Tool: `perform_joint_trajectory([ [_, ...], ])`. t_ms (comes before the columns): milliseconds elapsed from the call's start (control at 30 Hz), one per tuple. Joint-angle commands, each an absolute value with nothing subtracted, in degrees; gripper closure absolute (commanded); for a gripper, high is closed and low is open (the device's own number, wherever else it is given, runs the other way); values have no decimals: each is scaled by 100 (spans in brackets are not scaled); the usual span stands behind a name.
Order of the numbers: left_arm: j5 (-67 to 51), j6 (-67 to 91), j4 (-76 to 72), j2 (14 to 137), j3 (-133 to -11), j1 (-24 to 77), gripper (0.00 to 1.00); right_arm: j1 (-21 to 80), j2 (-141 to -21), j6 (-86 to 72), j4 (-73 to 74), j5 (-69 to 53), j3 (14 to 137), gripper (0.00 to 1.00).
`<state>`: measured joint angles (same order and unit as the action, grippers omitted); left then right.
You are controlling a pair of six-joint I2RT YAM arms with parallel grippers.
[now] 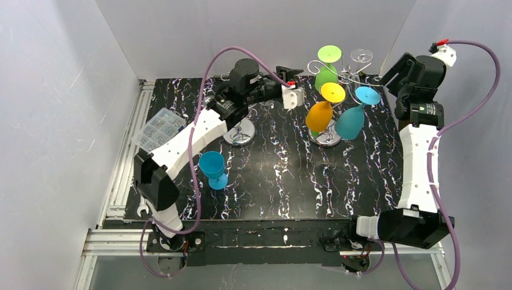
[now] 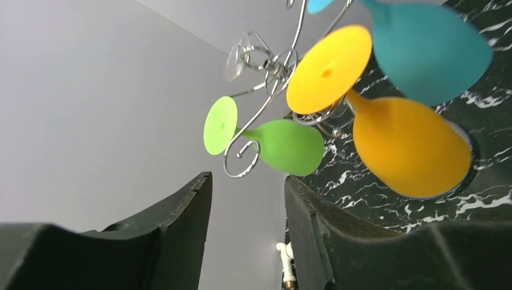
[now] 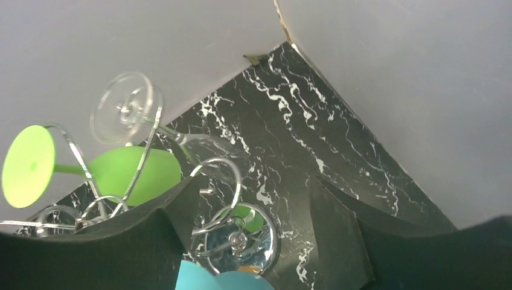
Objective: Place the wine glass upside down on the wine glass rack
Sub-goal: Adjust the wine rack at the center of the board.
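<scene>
While both claws stood with jaws apart and nothing between them, the wine glass rack (image 1: pixel 328 141) rose toward 1 o'clock on the table (image 1: pixel 284 181). It carried a green glass (image 1: pixel 326 74), an orange glass (image 1: pixel 319 115), a teal glass (image 1: pixel 350 121) and a clear glass (image 1: pixel 361 56), all hung foot-up. The left gripper (image 2: pixel 247 178) hung at the rack's 9 o'clock, the right gripper (image 3: pixel 256 184) at its 3 o'clock. A blue wine glass (image 1: pixel 212 168) stood upright at the rack's 8 o'clock, well apart from both.

Blue wine glass (image 1: pixel 212 169) upright, off rack (image 1: pixel 328 141)

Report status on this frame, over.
Both jaws open, empty. Rack holds green, orange, teal, clear glasses inverted. Blue glass upright on table, unheld. No obstruction seen.
</scene>
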<state>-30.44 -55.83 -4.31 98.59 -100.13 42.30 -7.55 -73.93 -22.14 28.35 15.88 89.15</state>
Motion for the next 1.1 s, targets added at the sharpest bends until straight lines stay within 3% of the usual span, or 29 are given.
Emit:
perform_joint_trajectory([
  [0, -3285, -6009, -488, 10172, -10369, 4078, 56, -1063, -7444, -2719, 2297, 967, 8677, 27],
  [367, -3582, -7125, -444, 10917, -10880, 3935, 58, -1298, -7389, -3313, 1676, 411, 8231, 40],
  [700, -3768, -7572, -519, 11612, -11635, 3953, 70, -1360, -7312, -3442, 1527, 384, 8088, 51],
  [1000, -3781, -7915, -501, 11764, -11660, 3955, 77, -1476, -7322, -3748, 1314, 87, 7852, 54],
  [1033, -3755, -7936, -501, 11783, -11666, 3955, 77, -1487, -7327, -3805, 1290, 46, 7822, 52],
  [1067, -3733, -7953, -501, 11795, -11671, 3955, 78, -1521, -7353, -3879, 1304, -41, 7808, 45],
])
